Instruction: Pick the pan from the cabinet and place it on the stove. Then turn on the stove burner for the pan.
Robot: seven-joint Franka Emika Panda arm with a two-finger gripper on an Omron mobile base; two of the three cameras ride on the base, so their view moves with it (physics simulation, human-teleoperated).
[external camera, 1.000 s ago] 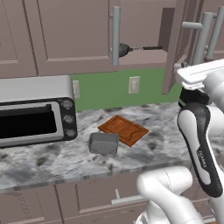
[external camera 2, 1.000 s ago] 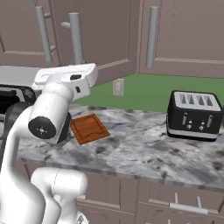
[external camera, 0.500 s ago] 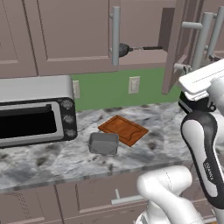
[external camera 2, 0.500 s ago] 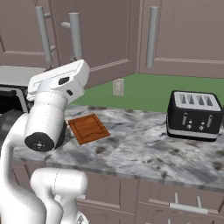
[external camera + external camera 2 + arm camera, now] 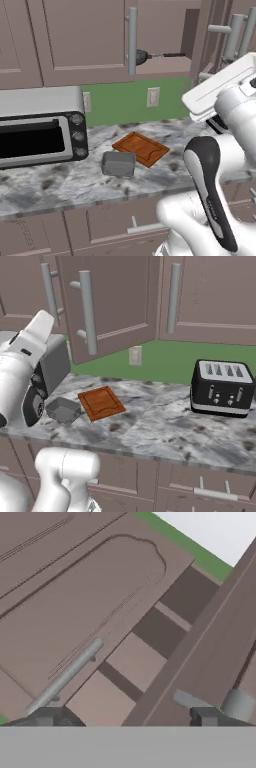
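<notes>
A simulated kitchen seen from behind a white robot arm. Mauve-brown wall cabinets run along the far wall above a marbled grey counter [image 5: 55,187].

In the left base view, the cabinet [image 5: 165,35] stands open: its door swings out toward the viewer on the right side of the opening. Inside, on the lowest shelf at the cabinet's bottom edge, sits the pan [image 5: 142,56]. Only its dark rounded edge and thin straight handle show. The handle runs roughly level, pointing right toward the open door, so the pan's long axis lies left to right across the cabinet mouth.

The arm's white wrist sits high at the right of this view, to the right of the pan and nearer the viewer, at about the height of the cabinet's underside. The pan therefore lies to the left, a little up and farther back from the hand.

In the hand view, the end effector [image 5: 127,717] shows two small dark fingertips [image 5: 45,717] well apart, so it appears spread wide with nothing between them. Ahead of it are shelves and panelled doors, one with a long silver bar handle [image 5: 65,677]; the pan itself cannot be made out there.

On the counter below are a silver toaster oven [image 5: 40,125] at left, a small grey tin [image 5: 118,164], a brown cutting board [image 5: 141,148] and, in the right base view, a black toaster [image 5: 221,387].
</notes>
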